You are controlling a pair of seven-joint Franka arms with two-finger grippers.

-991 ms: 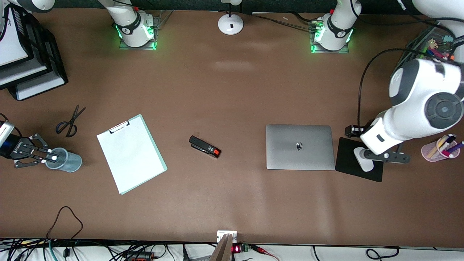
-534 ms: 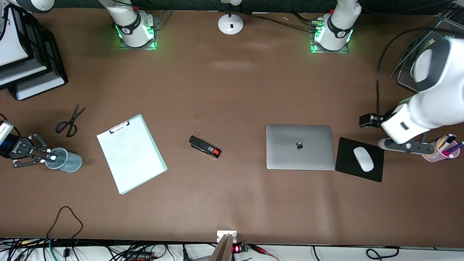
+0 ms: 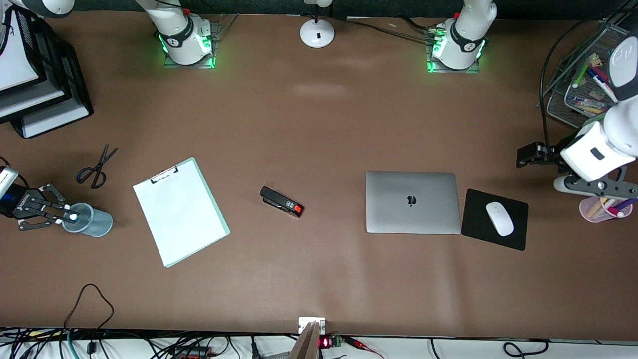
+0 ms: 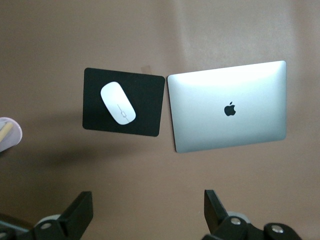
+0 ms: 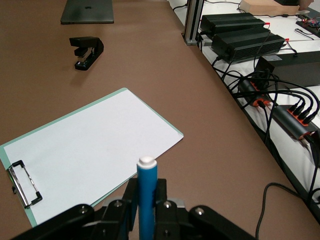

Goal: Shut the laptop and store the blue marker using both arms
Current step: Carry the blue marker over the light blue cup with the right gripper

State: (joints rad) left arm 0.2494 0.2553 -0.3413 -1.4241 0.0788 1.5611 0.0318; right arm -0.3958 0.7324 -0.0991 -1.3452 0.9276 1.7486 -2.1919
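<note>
two white jointed arms work a wide brown table (image 3: 319, 129). the silver-grey slim laptop (image 3: 412, 202) lies flat with its lid down and the black apple logo up, between a black stapler with a red tip (image 3: 281, 201) and a black mouse pad (image 3: 495, 219) carrying a white mouse (image 3: 500, 218); that half of the task looks done. a white sheet on a pale-green clipboard (image 3: 180, 211) lies toward the right arm's end of the table, with black scissors (image 3: 95, 166) farther from the front camera.

the left gripper (image 4: 147, 220) hangs over the table's edge at its own end, above a pink pen cup (image 3: 604, 208), its fingers spread wide and holding nothing; this arm is still rising and drawing back from the laptop.

the right gripper (image 3: 62, 215) is over a translucent blue-grey cup (image 3: 88, 220) at its end of the table. its fingers pinch the short bright-blue marker (image 5: 147, 197), which stands upright with its white end up, seen best in the right wrist view. whether the marker's lower end is already inside the cup cannot be told.

storing is the step in hand. to do it well, i would keep the marker vertical and centred over the cup's mouth, lower it until most of it is below the rim, then part the fingers slowly so the light cup is not tipped.
</note>
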